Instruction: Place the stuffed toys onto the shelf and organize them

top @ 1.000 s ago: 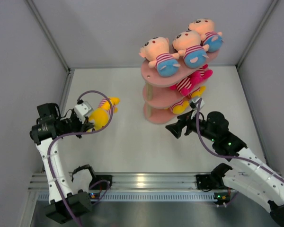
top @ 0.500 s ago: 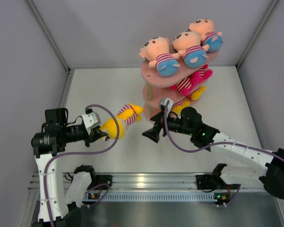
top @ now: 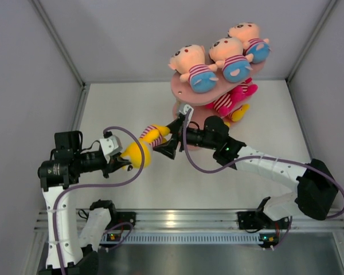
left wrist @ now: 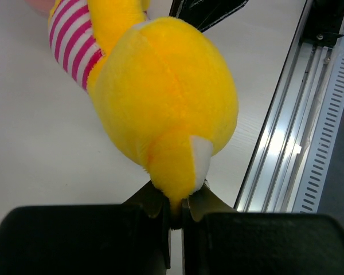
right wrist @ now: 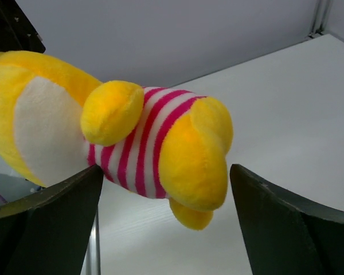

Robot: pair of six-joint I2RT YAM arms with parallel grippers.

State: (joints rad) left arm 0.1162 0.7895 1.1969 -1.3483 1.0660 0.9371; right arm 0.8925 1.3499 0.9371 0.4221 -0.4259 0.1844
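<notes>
My left gripper is shut on the head end of a yellow stuffed toy in a pink-and-white striped shirt and holds it in the air above the table; the toy fills the left wrist view. My right gripper is open, its jaws on either side of the toy's legs and body without touching. The pink three-tier shelf stands behind. Three peach-faced toys lie on its top board, magenta-limbed ones on the middle board, and a yellow one lower down.
A purple cable loops over the left arm. Grey walls enclose the white table on three sides. A metal rail runs along the near edge, also in the left wrist view.
My right arm has swung left from the shelf to the yellow toy, its open jaws now around the toy's legs. My left gripper brought the toy rightward and upward.
</notes>
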